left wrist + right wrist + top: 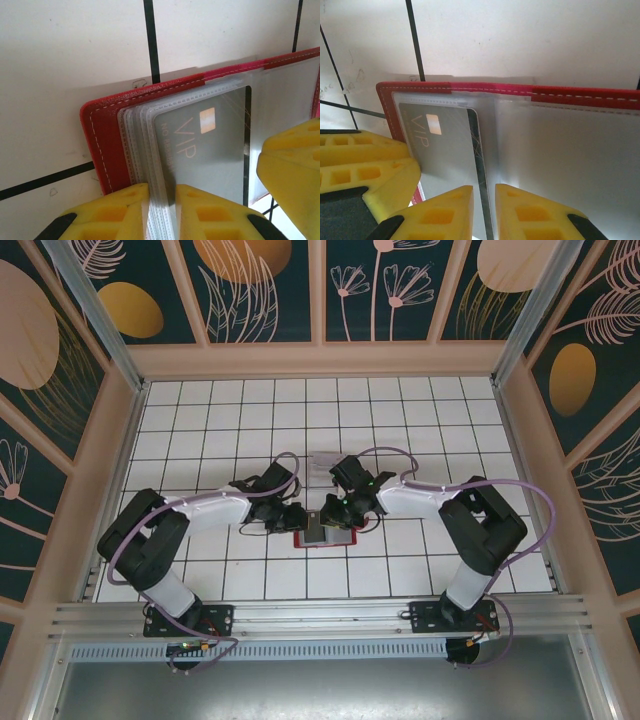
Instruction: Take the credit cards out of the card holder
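The red card holder [301, 540] lies open on the white tiles between both arms, its clear sleeves facing up. A grey credit card [205, 145] marked VIP sits in the top sleeve, a dark stripe along one edge. My left gripper [162, 200] is shut on the stacked sleeve edges at the card holder's [102, 145] left side. My right gripper [484, 210] is slightly open over the striped edge of the credit card [445, 145], inside the card holder's red border [485, 88]. Both grippers, left [298, 518] and right [336, 514], meet over the holder. Any other cards are hidden.
A small clear tray [325, 459] sits one tile behind the grippers. Wooden walls [320, 360] ring the tiled floor. The right gripper's yellow finger [292, 170] crowds the left wrist view, and the left gripper's finger [365, 165] the right wrist view.
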Controlling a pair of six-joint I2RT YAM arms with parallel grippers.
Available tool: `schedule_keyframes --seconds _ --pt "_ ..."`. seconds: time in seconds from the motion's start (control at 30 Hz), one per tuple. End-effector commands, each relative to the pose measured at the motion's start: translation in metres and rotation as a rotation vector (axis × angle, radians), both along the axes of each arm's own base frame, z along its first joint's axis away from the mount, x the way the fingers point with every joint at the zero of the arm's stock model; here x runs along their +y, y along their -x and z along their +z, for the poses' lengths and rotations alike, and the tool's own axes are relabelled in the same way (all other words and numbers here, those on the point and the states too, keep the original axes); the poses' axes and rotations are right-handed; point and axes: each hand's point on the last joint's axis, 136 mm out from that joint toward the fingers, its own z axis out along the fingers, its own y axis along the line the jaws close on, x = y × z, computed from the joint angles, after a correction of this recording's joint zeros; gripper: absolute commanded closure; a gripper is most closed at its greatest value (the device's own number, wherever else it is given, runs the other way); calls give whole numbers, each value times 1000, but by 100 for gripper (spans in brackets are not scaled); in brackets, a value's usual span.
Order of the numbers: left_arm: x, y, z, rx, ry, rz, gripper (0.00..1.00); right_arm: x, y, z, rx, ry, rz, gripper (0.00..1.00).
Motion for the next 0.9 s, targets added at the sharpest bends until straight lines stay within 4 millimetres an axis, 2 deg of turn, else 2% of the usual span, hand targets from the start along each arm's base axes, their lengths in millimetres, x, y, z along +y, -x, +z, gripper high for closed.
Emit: schedule_keyframes --seconds 0.0,0.47,0.87 --pt "3 2 -7 14 -52 -12 77 3 0 1 2 -36 -1 80" --pt "9 8 -19 38 -103 -19 79 -5 3 -15 23 -10 -7 80" --pt "9 9 -19 46 -109 -22 84 2 4 -15 23 -62 7 80"
